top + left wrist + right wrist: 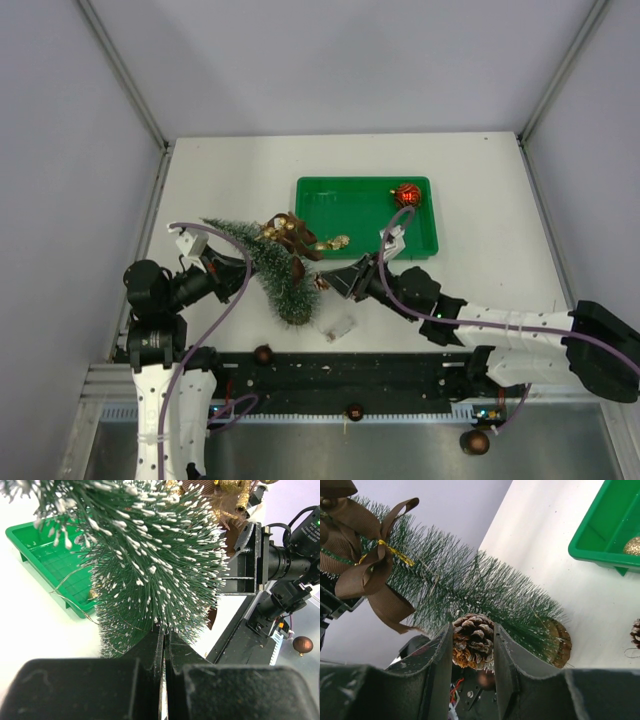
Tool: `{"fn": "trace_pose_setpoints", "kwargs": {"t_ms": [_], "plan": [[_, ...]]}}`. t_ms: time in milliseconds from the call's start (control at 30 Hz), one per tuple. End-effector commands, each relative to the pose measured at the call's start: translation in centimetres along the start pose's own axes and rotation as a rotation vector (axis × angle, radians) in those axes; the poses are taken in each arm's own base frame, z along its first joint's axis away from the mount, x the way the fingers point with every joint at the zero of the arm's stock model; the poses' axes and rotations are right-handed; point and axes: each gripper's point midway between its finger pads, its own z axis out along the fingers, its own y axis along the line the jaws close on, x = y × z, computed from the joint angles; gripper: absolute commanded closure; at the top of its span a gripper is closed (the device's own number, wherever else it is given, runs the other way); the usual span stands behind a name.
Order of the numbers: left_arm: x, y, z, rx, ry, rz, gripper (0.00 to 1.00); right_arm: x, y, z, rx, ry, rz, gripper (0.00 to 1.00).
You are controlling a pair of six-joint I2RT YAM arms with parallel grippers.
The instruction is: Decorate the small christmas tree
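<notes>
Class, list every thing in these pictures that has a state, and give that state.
small christmas tree, tilted, brown bow on it
left claw, shut on the tree
right claw, shut on pine cone
pine cone, gripped, close to the tree
green tray, upright, red bauble inside

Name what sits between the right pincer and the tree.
A pine cone, held by the right pincer, before the small christmas tree; right wrist view.

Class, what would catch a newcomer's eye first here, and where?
The small christmas tree leans at the near left of the table, pinched by the left gripper, a brown bow on it. The right gripper holds a pine cone at its lower bristles. A red bauble sits in the far right corner of the green tray.
</notes>
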Motion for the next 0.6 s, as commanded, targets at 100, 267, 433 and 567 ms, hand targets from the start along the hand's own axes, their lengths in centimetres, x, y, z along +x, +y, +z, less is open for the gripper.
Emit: {"fn": "trace_pose_setpoints", "kwargs": {"t_ms": [100,267,433,567], "plan": [[0.2,-0.4,-0.1,0.019,0.016,-0.019,1.0,-2.7,1.8,1.6,0.018,-0.086,-0.022,0.86],[0.2,-0.4,-0.1,0.021,0.016,-0.016,1.0,-3.2,2.4,2.2,0.036,-0.082,-0.048,0.86],[0.1,-0.5,0.0,0.024,0.017,-0.018,1.0,-2.8,2.7,3.1,0.04,-0.046,-0.072,0.86],[0.0,-0.5,-0.1,0.02,0.014,-0.008,1.0,-1.7,2.0,3.4,0.06,-0.003,-0.077,0.87]]}}
